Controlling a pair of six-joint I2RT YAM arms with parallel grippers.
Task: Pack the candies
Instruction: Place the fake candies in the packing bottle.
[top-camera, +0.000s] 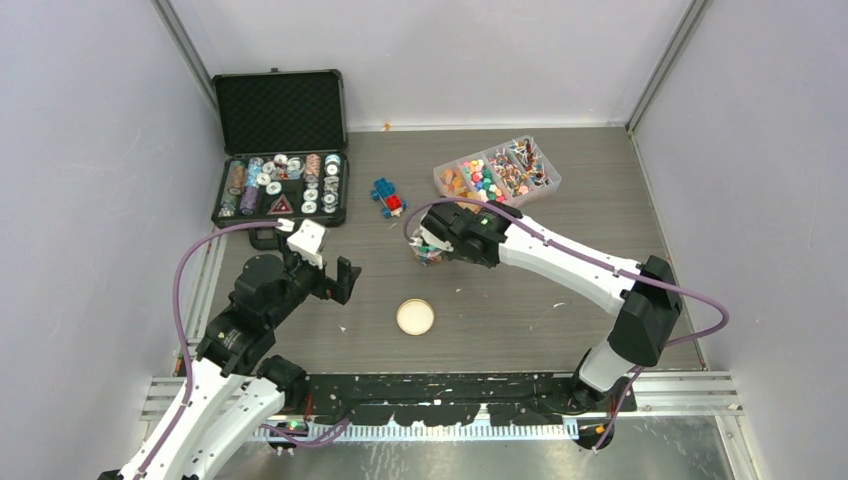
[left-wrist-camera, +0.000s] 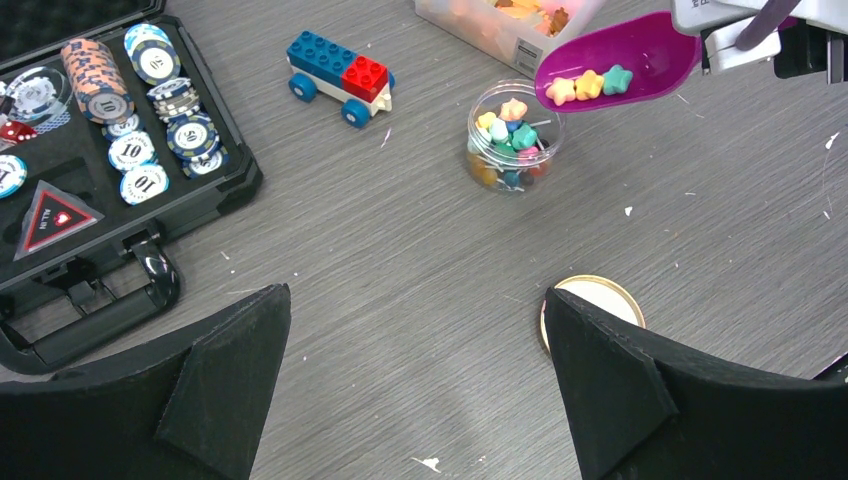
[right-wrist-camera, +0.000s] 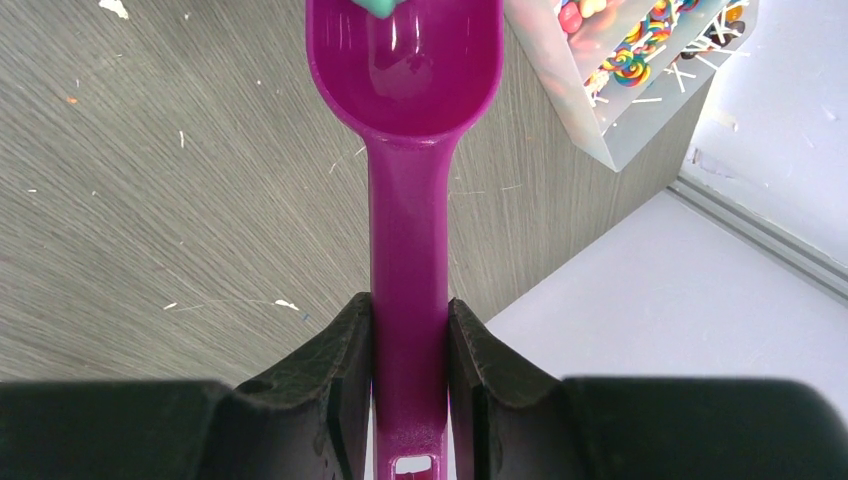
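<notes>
Right gripper (right-wrist-camera: 410, 330) was clamped narrow on the flat handle of a glossy magenta plastic scoop (right-wrist-camera: 405, 60), with the black fingers pinching both sides of the handle. The right arm reached forward-left across the table (left-wrist-camera: 400, 250), wrist angled down, scoop bowl pointing away from the gripper.

Three star-shaped candies (left-wrist-camera: 588, 85) (yellow, orange, teal) sat in the scoop bowl. The bowl tip was over the right edge of a small clear round jar (left-wrist-camera: 512, 140), partly filled with more mixed-colour sweets. It looked just above the rim; contact unclear from these angles. More sweets were in the clear, divided plastic tray (right-wrist-camera: 615, 125) at the back right, lollipops with white sticks in the end compartment.

Left gripper (left-wrist-camera: 415, 300) had its jaws spread wide with nothing between them, hovering over bare grey woodgrain. Left arm was bent, wrist tilted toward the jar.

A round lid (left-wrist-camera: 600, 295) lay flat near the left gripper's right finger. A blue-and-red toy car (left-wrist-camera: 340, 75) sat left of the jar. A foam-lined black case (left-wrist-camera: 215, 195) of poker chips (left-wrist-camera: 100, 80) lay open at far left.
</notes>
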